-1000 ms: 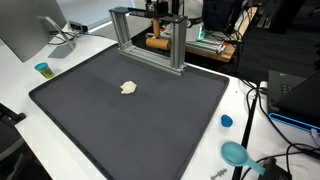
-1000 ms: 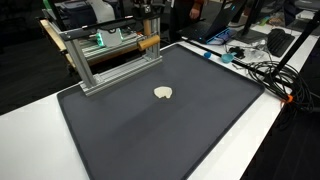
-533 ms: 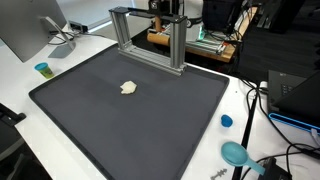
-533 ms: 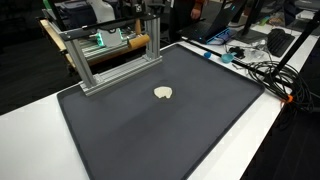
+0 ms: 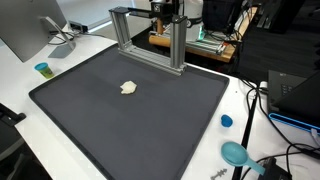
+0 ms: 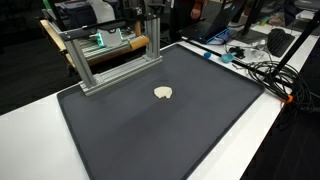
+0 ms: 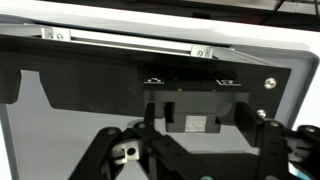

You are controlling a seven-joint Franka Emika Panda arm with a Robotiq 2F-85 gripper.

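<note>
**Gripper Up by the Metal Frame, Wooden Rod Close Below**

The gripper (image 5: 166, 13) is seen at the far end of the table, high up and right behind the top bar of the metal frame (image 5: 180, 45). The wooden rod (image 5: 160, 42) is seen just under the gripper, behind the frame. In an exterior view the rod (image 6: 140, 43) is seen lying level beside the frame's tall post. Whether the rod is touched by the gripper cannot be told, because that spot is small and dark in both exterior views.

In the wrist view the black arms of the gripper are seen, low at the bottom edge. The fingertips are seen wide apart there, so the jaws are open. A black block with a silver square is seen between them. A silver bar is seen across the top of that view.

A big black mat (image 5: 130, 125) is laid on the white table (image 5: 20, 95), and the frame is stood at the mat's far edge. A small cream lump (image 5: 128, 87) is seen alone on the mat, well apart from the gripper and the frame.

A little yellow-green cup (image 5: 42, 69) is placed off the mat near a monitor (image 5: 30, 25). A blue cap (image 5: 226, 121) and a teal scoop (image 5: 235, 153) are seen off the mat's other side. Cables (image 6: 255, 65) are spread on the table near there.
</note>
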